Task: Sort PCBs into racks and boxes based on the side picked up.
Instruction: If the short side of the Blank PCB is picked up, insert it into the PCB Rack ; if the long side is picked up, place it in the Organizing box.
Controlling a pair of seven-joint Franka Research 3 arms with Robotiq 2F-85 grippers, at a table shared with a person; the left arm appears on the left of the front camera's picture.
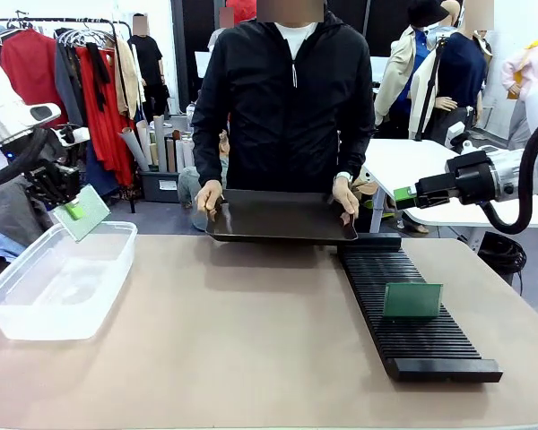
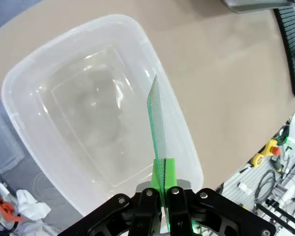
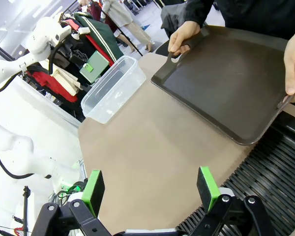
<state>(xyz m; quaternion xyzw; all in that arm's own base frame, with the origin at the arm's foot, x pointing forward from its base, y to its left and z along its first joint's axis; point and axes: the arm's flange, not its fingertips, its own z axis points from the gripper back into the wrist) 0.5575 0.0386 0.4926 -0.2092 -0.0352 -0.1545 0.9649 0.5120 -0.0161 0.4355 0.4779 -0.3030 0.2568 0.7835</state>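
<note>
Left wrist view: the left gripper [image 2: 163, 189] is pinching one PCB [image 2: 157, 123] by its bottom edge, jaws clamped tight on it, and the board is hanging edge-on over the clear box [image 2: 34, 73]. The box is looking empty as far as I can tell; nothing green is showing through the walls.

Front view is showing the same board [image 1: 82, 211] tilted just above the far-side rim of the box [image 1: 36, 322], not touching it. A second PCB [image 1: 412, 301] is standing upright in a slot of the black rack [image 1: 430, 349] on the right side of the table. The right gripper [image 1: 405, 197] is idling beyond the rack's far end with its pads spread wide and nothing between them. The person is holding a dark tray [image 1: 278, 219] by both ends at the far edge of the table; the tray surface is looking bare.

Handling read: the board is behaving as thin, stiff and light, with no sag showing from a single-edge pinch. Smooth faces, so I'm expecting it to slip under a loose grip. Edge grip near the middle of a short side is looking right, and it keeps the pads off most of the gridded face. Releasing low into the box is looking safer, since corners and traces probably chip on a long drop.
</note>
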